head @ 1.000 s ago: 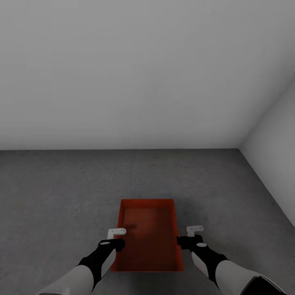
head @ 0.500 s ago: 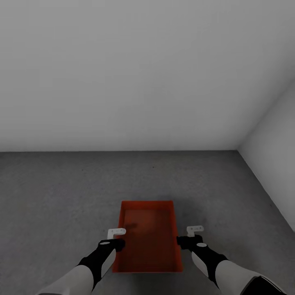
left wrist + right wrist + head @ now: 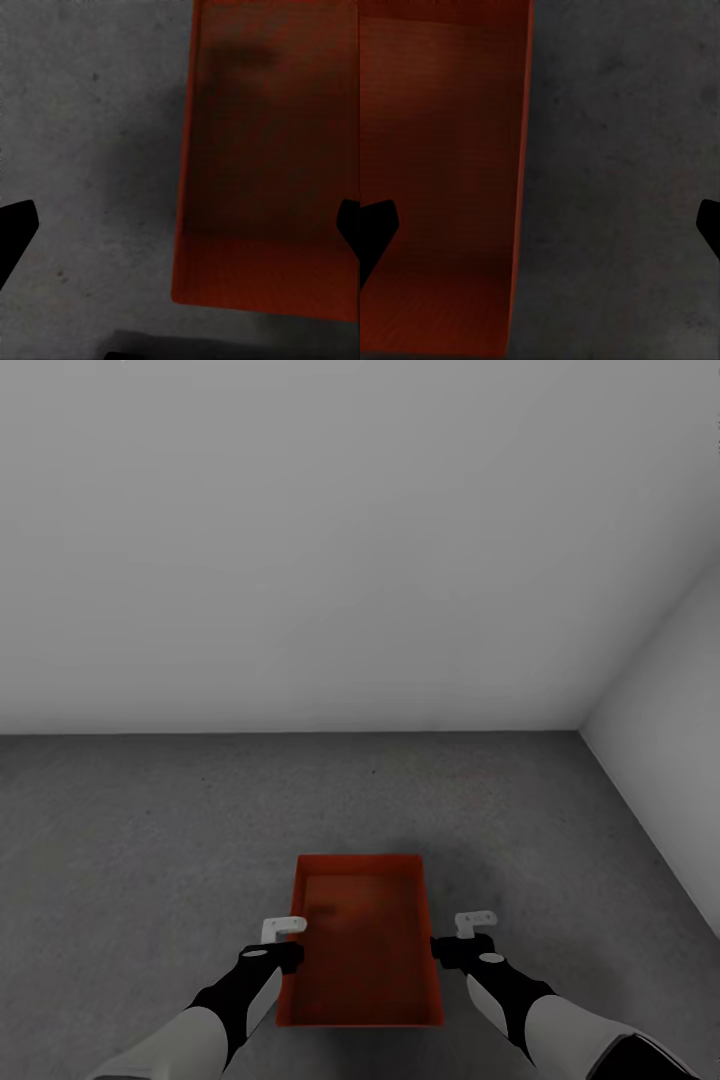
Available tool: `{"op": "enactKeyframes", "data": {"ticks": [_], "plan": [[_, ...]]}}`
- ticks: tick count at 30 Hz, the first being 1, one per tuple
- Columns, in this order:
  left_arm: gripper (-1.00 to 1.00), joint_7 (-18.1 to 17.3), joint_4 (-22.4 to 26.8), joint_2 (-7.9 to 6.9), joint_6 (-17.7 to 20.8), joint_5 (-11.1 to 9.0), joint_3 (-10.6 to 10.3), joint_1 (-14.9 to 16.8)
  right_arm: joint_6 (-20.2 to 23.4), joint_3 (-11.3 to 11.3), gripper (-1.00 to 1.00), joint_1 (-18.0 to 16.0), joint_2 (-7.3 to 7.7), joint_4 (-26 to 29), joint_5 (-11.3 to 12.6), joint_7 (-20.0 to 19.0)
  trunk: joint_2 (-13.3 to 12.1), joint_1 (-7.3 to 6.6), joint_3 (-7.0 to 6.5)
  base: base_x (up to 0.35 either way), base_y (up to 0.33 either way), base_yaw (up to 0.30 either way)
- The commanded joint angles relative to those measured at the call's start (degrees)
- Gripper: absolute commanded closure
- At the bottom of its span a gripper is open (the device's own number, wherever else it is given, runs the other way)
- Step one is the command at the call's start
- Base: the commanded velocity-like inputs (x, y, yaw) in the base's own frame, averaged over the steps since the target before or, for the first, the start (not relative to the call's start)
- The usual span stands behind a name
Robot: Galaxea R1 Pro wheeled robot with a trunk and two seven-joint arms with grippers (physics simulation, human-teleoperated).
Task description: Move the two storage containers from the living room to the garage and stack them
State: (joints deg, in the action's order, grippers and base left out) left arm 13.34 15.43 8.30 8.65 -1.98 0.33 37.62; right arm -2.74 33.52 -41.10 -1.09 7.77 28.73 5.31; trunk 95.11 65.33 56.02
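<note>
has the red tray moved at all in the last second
No. The storage container sits lower in the head view, but its far edge is about as far from the wall base as before.

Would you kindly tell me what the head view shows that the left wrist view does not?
The head view alone takes in the pale walls, the room's corner, both arms, and the right gripper beside the tray. The left wrist view alone gives a close look at the left gripper's dark fingertips, spread wide across the tray's wall. Both show the red tray and grey concrete floor.
</note>
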Motion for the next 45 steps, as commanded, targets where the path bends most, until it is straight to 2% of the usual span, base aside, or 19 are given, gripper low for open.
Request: {"op": "enactKeyframes", "data": {"ticks": [1, 19, 30, 45], "plan": [[-1.00, 0.17, 0.14, 0.03, 0.31, -0.21, 0.02, -0.01, -0.18, 0.49, -1.00, -0.03, -0.05, -0.03, 0.54, 0.23, -0.40, -0.23, -0.15, 0.000, 0.000, 0.000], [-1.00, 0.09, 0.21, 0.05, 0.31, -0.21, 0.02, -0.01, -0.33, 0.48, -1.00, -0.03, -0.03, -0.03, 0.54, 0.23, -7.62, -4.18, -3.38, 0.000, 0.000, 0.000], [-1.00, 0.02, 0.31, 0.05, 0.20, -0.21, 0.02, -0.01, -0.25, 0.41, -1.00, -0.03, -0.15, -0.03, 0.59, 0.30, -7.62, -4.18, -3.43, 0.000, 0.000, -0.008], [-1.00, 0.02, 0.30, -0.01, 0.11, -0.21, 0.02, -0.01, -0.25, 0.40, -1.00, -0.03, -0.24, -0.03, 0.54, 0.31, -7.62, -4.18, -4.57, 0.000, 0.000, -0.042]]}}
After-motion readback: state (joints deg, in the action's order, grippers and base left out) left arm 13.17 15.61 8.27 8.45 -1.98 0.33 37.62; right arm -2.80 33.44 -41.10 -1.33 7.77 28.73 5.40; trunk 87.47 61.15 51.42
